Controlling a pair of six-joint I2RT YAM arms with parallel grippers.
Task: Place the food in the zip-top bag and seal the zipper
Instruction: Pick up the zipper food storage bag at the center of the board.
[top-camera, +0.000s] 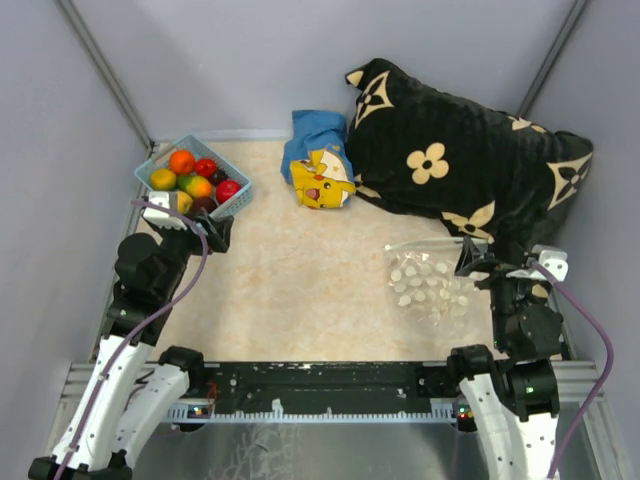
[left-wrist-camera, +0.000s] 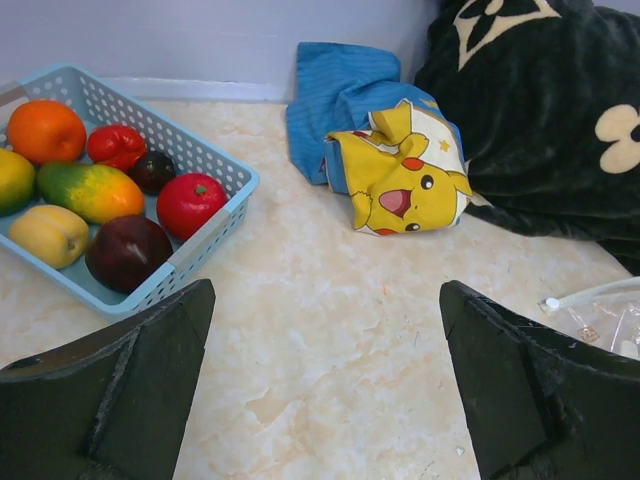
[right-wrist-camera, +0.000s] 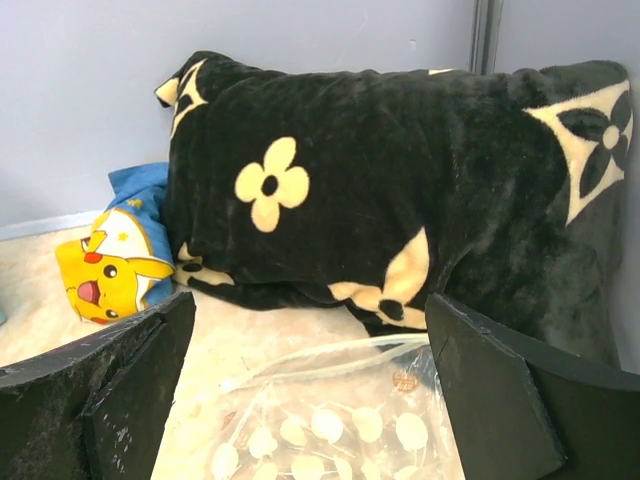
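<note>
Holding the left pincer (left-wrist-camera: 325, 300) spread and empty just beside the basket (left-wrist-camera: 210, 158), and the right pincer (right-wrist-camera: 310, 305) likewise over the zip-top bag (top-camera: 430, 285). Finding the food (top-camera: 195, 180) heaped in the basket, well apart from the bag on the tabletop (top-camera: 300, 290). Judging the fruits light, hard and apt to roll, so pinching across the middle. Judging the bag limp and slippery, so taking hold at the zipper (right-wrist-camera: 340, 352). Getting that strip clearly from the right wrist view only, and separate fruits best from the left.
</note>
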